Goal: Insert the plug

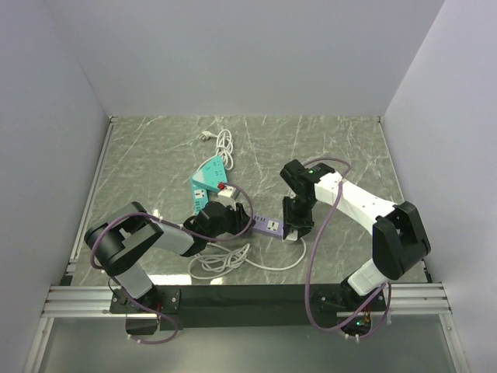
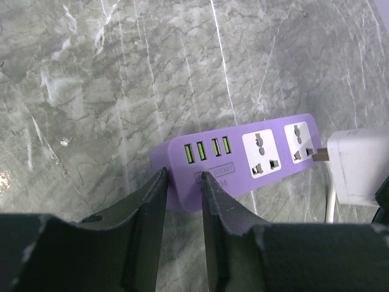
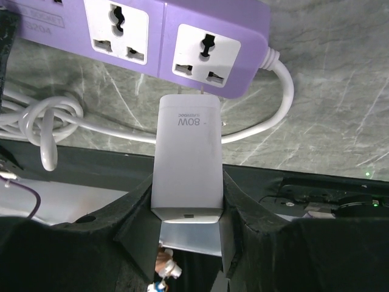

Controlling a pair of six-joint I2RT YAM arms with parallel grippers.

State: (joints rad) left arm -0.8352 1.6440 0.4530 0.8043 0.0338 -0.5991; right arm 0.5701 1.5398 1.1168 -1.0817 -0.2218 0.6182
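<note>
Right gripper point(image 3: 188, 182): jaws part open, clamped on the flat sides of the plug point(image 3: 187, 158), a white 80W block. Back end sits deep between the fingers point(image 3: 137, 213); the pronged end sticks out past the tips. The long axis runs straight out from the jaws, crosswise to the purple power strip point(image 2: 234, 176) just ahead. Prongs point at the strip's end socket point(image 2: 299, 141); one prong point(image 2: 319, 155) has its tip at that socket's face. The block stands off the strip, not seated.

The strip's white cord point(image 3: 285, 91) leaves the end beside that socket and curves back under the plug.

Left gripper point(image 2: 183, 176): jaws narrowed to a slim gap over the strip's other end. Purple shows in the gap; can't tell if they actually pinch it. Just past these tips are four USB ports point(image 2: 206, 149), then a second socket point(image 2: 262, 153).

Near side of both jaws: a loose white cable coil point(image 1: 221, 260).

Beyond the left jaws: a teal power strip point(image 1: 206, 180), then more white cable point(image 1: 224, 144) on the marble table point(image 1: 349, 148).
</note>
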